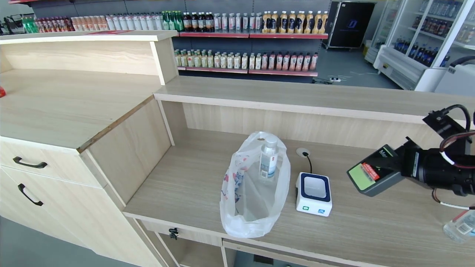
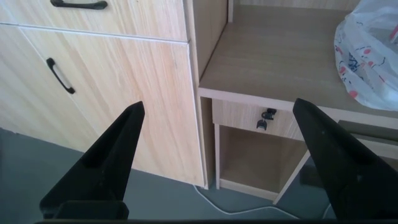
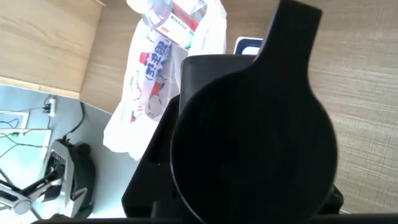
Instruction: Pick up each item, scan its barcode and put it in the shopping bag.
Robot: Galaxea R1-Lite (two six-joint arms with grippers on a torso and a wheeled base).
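Right of scanner and bag, right jaws grip dark box; left jaws wide

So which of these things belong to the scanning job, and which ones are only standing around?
Job: shopping bag, bottle inside it, scanner, dark box in the right gripper, second bottle lying on the counter.
Just there: shelves of drinks, fridges, cabinet drawers.

In shopping bag, bottle upright; dark box aloft right of scanner.
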